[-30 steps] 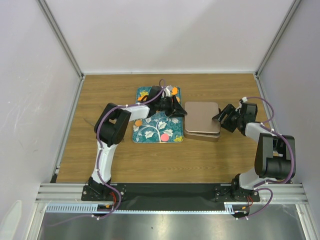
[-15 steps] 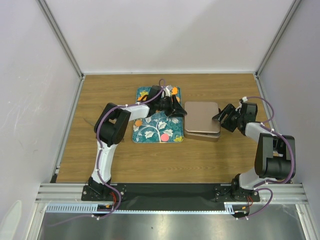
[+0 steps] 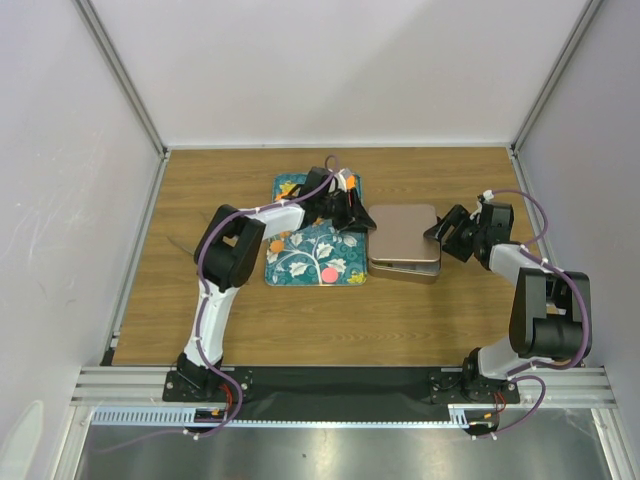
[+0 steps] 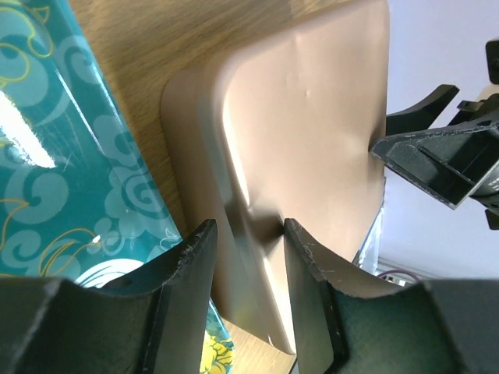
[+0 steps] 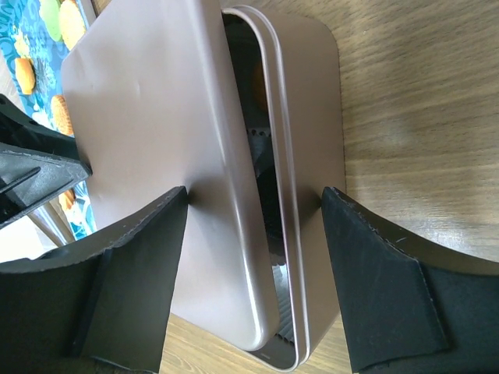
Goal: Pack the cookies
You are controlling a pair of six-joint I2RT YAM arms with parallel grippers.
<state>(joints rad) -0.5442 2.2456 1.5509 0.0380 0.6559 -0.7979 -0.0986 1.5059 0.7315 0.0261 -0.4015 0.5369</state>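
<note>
- As far as I could confirm, you had packed nothing. The cookies (image 3: 329,274) lay on the tray (image 3: 283,268), left of the tin (image 3: 405,272), with a pink one toward the near edge and orange ones farther back.
- The lid (image 5: 148,117) sat ajar on the tin, with a dark gap along one long edge. An orange patch showed inside the gap, too dim to call a cookie or a reflection.
- Your left end effector (image 4: 249,226) had its fingers narrowed to a slim gap around the lid's rim, at about the middle of the tin's left side. I could not tell whether it pinched the rim or only bracketed it.
- Your right end effector (image 5: 253,195) was spread wide at the tin's right end, one finger over the lid and the other outside the base. It gripped nothing I could see.
- By my judgement you were at the opening step. Left to do were getting the lid clear, carrying each cookie across and probably closing the tin.
- The tin and lid were smooth rose-gold metal with a dull sheen and rounded corners.
- The tray was glossy teal with printed flowers and showed glare.
- The cookies were small flat round discs.
- The table (image 3: 250,330) was wood-grained.
</note>
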